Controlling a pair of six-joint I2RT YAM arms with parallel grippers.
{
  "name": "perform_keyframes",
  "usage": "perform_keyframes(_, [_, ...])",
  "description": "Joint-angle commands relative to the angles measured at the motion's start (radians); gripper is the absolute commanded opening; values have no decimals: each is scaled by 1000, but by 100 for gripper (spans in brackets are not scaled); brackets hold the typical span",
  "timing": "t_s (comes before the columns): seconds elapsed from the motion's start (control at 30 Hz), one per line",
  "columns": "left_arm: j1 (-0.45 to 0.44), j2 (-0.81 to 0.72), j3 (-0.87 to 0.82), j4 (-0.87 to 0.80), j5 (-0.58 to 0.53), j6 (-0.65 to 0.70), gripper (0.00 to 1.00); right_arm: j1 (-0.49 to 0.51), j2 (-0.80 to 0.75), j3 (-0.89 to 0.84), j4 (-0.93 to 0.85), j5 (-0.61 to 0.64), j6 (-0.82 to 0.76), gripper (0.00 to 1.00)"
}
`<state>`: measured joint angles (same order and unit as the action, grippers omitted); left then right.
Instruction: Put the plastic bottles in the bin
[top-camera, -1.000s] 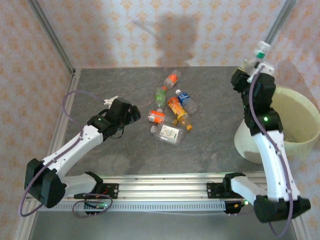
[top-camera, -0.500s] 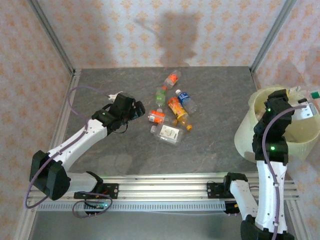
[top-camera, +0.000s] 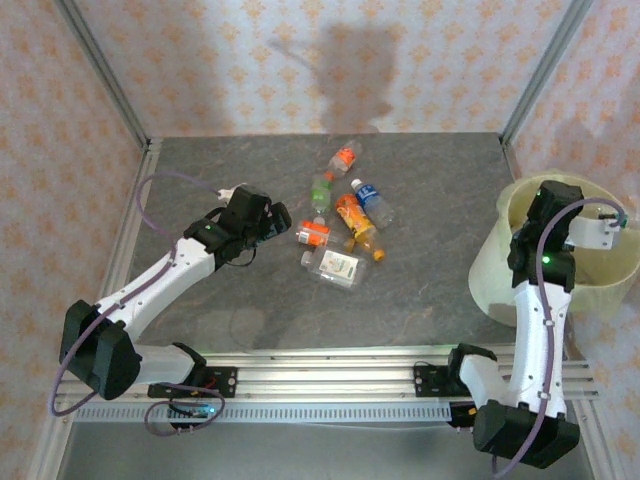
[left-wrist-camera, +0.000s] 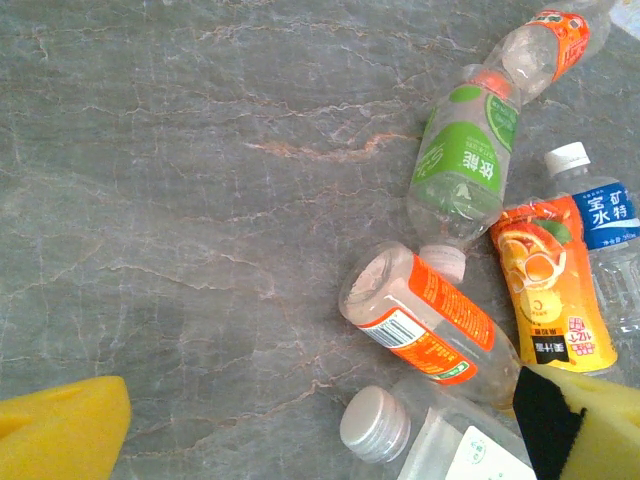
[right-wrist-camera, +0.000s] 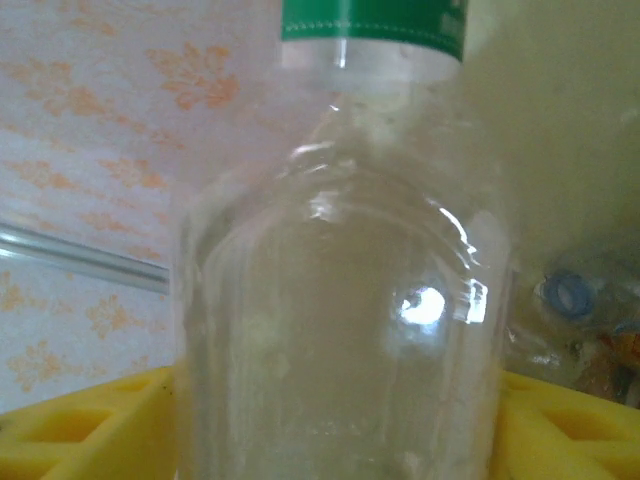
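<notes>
Several plastic bottles lie in a cluster mid-table: an orange-capped one, a green-labelled one, a blue-labelled one, an orange juice one, a red-labelled one and a clear white-labelled one. My left gripper hangs open just left of them; in the left wrist view the red-labelled bottle and a silver cap lie ahead of the left gripper. Over the pale bin, my right gripper has a clear green-banded bottle between its yellow pads.
The bin stands at the table's right edge, and more bottles lie inside it. Metal frame posts and patterned walls bound the table. Bare grey table lies in front of the cluster.
My right arm swung from above the table's back right to over the bin, carrying the bottle down toward its mouth. The left gripper edged a little toward the cluster.
</notes>
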<state>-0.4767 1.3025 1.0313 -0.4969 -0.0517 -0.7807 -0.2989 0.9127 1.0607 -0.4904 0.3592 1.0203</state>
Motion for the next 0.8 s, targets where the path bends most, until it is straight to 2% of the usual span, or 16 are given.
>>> perform_keyframes(0.0, [8,-16,12,-6,1,14,100,-15,16,35,-9,-39,98,78])
perform_keyframes(0.1, [8,-11,14,-3,8,16,100,-15,21,40,2,-51,93,88])
perform_keyframes(0.33, [7,10,19,0,12,17,100,-16,13,45,10,-63,50,96])
perform_keyframes(0.43, [7,24,28,1,19,19,100,-16,5,52,17,-85,-16,99])
perform_keyframes(0.63, [7,68,46,16,44,15,100,-15,-17,83,66,-255,-309,99])
perform_keyframes(0.7, [8,88,54,25,55,12,100,-14,-27,91,83,-358,-400,99])
perform_keyframes(0.77, [6,113,62,43,79,8,100,-14,-29,101,111,-515,-499,99])
